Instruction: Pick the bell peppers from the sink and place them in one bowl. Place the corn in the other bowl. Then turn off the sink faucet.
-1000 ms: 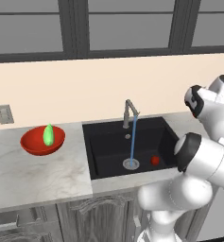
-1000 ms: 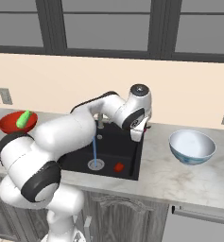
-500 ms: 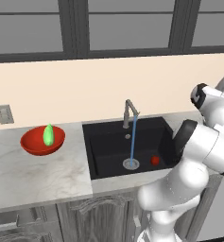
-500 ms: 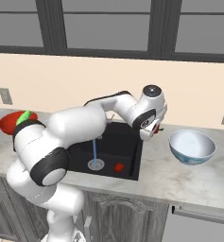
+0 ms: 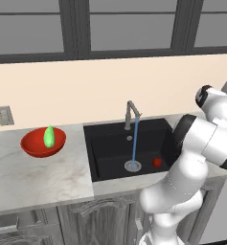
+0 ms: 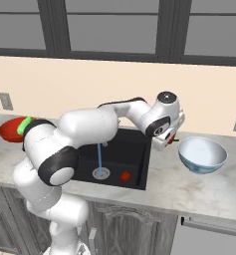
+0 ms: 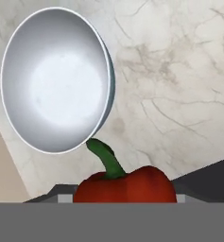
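Red bell pepper (image 7: 125, 187) in gripper (image 6: 168, 141), just beside white-and-blue bowl (image 6: 202, 155) rim.

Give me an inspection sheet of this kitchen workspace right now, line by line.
Surface: marble counter around a black sink.
Job's things: corn in the red bowl; white-and-blue bowl empty; one bell pepper in the sink, another bell pepper held; faucet running.
Clutter: nothing seen.
Grippers: gripper shut on a pepper beside the white-and-blue bowl.
Cables: nothing seen.
Surroundings: wall outlets, dark-framed windows.
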You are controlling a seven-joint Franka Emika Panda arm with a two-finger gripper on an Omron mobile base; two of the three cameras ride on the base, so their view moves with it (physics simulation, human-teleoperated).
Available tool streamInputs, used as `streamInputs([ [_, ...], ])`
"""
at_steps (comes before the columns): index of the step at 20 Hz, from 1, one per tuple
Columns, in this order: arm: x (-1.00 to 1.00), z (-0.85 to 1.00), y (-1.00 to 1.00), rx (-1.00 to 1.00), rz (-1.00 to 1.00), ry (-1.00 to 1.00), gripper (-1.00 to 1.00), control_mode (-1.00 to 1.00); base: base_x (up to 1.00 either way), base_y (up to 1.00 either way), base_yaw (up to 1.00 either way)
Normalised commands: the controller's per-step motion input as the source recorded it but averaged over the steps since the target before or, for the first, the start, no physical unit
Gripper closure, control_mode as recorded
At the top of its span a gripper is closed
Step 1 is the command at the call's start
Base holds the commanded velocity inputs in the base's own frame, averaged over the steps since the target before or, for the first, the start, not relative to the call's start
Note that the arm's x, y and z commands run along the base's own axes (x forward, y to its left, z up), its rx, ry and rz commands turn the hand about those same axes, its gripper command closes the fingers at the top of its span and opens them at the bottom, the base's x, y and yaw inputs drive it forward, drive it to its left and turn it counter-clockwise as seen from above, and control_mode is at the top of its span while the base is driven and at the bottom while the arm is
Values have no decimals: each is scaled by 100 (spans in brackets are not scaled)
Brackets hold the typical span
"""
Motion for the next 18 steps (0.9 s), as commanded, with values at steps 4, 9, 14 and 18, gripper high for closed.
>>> streamInputs([
  [4, 6, -4, -17, 2, -8, 0, 100, -100, 0, 0, 0],
  [9, 16, -1, -41, 5, -9, 0, 100, -100, 0, 0, 0],
  [14, 17, -7, -48, 5, -9, 0, 100, -100, 0, 0, 0],
  [18, 16, -14, -42, 5, -8, 0, 100, -100, 0, 0, 0],
])
